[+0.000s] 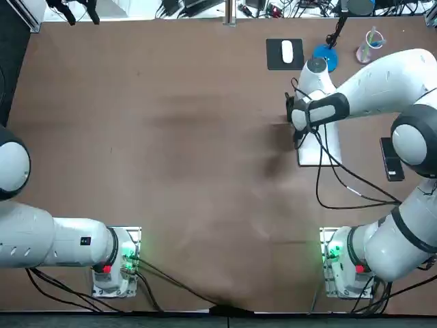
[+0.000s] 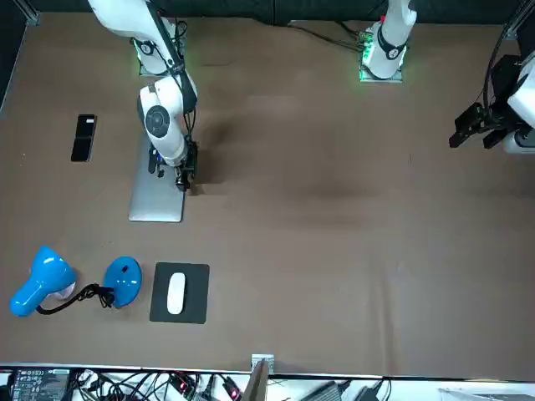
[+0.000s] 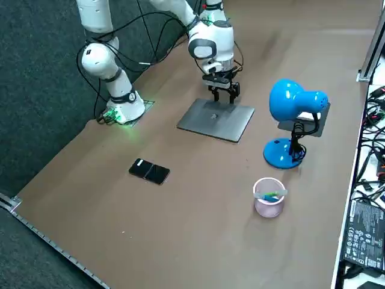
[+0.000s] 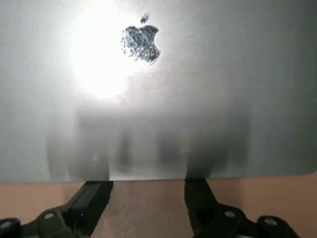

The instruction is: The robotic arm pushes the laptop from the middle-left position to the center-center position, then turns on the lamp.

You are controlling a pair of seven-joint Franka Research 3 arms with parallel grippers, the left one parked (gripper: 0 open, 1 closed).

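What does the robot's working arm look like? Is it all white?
Mostly white. The right arm is made of rounded, glossy white tubes with dark bands at the joints. Black cables loop along it, and a green light glows at its base. The right gripper, at the edge of the silver laptop, is black with two slim fingers set apart.

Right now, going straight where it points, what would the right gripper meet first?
The right gripper, at the edge of the laptop, would likely meet the table beside it, or clip that edge; depth unclear.
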